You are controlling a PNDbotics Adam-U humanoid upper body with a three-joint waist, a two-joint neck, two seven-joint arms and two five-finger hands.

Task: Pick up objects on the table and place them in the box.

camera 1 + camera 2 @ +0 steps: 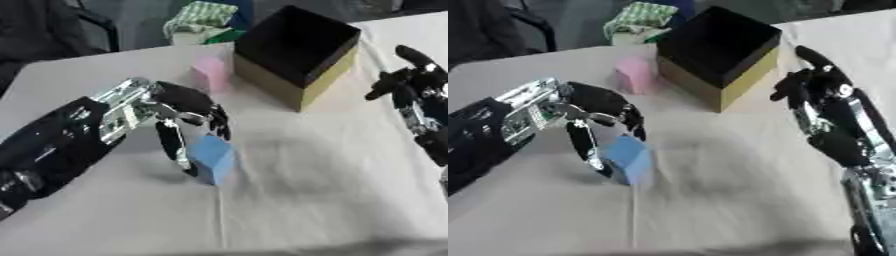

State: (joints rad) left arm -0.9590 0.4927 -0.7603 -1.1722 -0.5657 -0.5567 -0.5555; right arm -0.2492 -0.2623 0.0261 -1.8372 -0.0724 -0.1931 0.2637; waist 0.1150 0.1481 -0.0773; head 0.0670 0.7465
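Note:
A blue block (213, 159) stands on the white tablecloth near the middle. My left hand (181, 111) arches over it, thumb down along its left side and fingers curled over its top right corner. Whether the block is lifted off the cloth I cannot tell. A pink block (210, 72) stands farther back, just left of the box (296, 47), an open box with black inside and tan outer walls. My right hand (820, 82) hovers to the right of the box, fingers relaxed and holding nothing.
A green-and-white checked thing (199, 16) lies beyond the table's far edge to the left of the box. A dark chair (52, 30) stands at the far left. The white tablecloth (306, 190) stretches toward the front.

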